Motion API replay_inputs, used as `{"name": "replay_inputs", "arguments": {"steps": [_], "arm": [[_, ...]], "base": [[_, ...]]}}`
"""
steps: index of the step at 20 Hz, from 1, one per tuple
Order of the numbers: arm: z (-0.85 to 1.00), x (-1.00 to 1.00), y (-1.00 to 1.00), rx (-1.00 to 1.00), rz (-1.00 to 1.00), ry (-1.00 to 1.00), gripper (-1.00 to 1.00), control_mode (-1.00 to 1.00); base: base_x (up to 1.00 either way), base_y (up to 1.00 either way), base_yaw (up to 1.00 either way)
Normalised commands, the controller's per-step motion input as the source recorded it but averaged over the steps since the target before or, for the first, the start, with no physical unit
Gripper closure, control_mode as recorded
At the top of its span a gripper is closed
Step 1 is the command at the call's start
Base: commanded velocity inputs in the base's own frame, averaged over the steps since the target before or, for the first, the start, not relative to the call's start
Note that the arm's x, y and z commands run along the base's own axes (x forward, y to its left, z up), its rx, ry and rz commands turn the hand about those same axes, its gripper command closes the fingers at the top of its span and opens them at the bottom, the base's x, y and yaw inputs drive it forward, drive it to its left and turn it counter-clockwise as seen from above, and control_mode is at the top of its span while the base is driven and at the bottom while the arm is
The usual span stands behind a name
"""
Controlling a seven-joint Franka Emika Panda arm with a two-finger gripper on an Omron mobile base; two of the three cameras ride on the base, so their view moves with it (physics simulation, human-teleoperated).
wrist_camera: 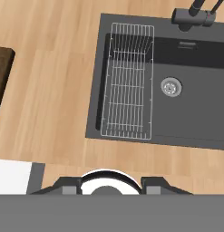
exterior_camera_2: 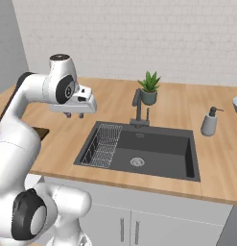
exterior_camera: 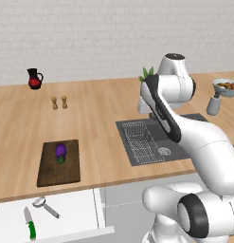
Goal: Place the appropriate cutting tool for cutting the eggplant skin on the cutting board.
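two shakers (exterior_camera: 59, 102), one knife (exterior_camera: 29, 224), one peeler (exterior_camera: 45, 206)

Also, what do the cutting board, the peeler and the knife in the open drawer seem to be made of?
The cutting board looks like dark brown wood with a matte finish and faint grain. The peeler seems grey metal, slightly shiny, with a loop head and slim handle. The knife has a green handle, probably plastic, and a white blade; ceramic or pale steel, I cannot tell which.
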Motion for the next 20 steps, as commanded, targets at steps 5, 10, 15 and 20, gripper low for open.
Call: {"name": "replay_inputs", "arguments": {"steps": [5, 10, 15, 20], "arm": [[-0.02, -0.51, 0.18, 0.00, 0.03, -0.01, -1.00, -1.00], [-0.51, -0.99, 0.89, -0.01, 0.06, 0.00, -1.00, -1.00], [-0.48, -0.80, 1.00, -0.04, 0.00, 0.11, -1.00, -1.00], [-0.37, -0.59, 1.00, 0.00, 0.00, 0.18, -1.00, -1.00]], "base": [[0.00, 0.00, 0.00], [0.00, 0.00, 0.00], [0.00, 0.00, 0.00], [0.00, 0.00, 0.00]]}}
